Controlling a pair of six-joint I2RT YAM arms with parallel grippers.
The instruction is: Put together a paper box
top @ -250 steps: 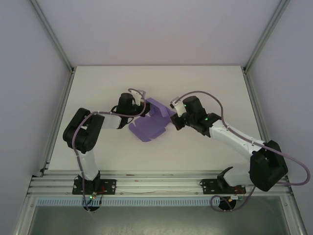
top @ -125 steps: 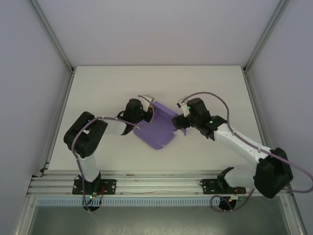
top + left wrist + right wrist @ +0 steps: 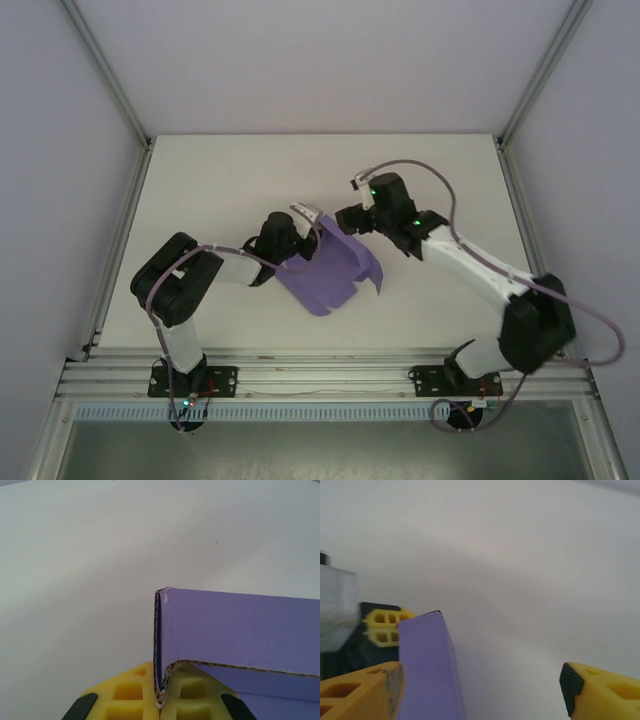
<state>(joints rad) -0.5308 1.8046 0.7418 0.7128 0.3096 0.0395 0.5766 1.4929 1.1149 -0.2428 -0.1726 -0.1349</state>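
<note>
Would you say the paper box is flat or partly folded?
Partly folded: the paper box has one wall upright, pinched by the left gripper.

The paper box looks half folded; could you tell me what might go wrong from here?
The left gripper pinches only a folded edge of the paper box, so the card could crease or slip out. The right gripper is open with one finger beside the card; closing carelessly might crush it.
</note>
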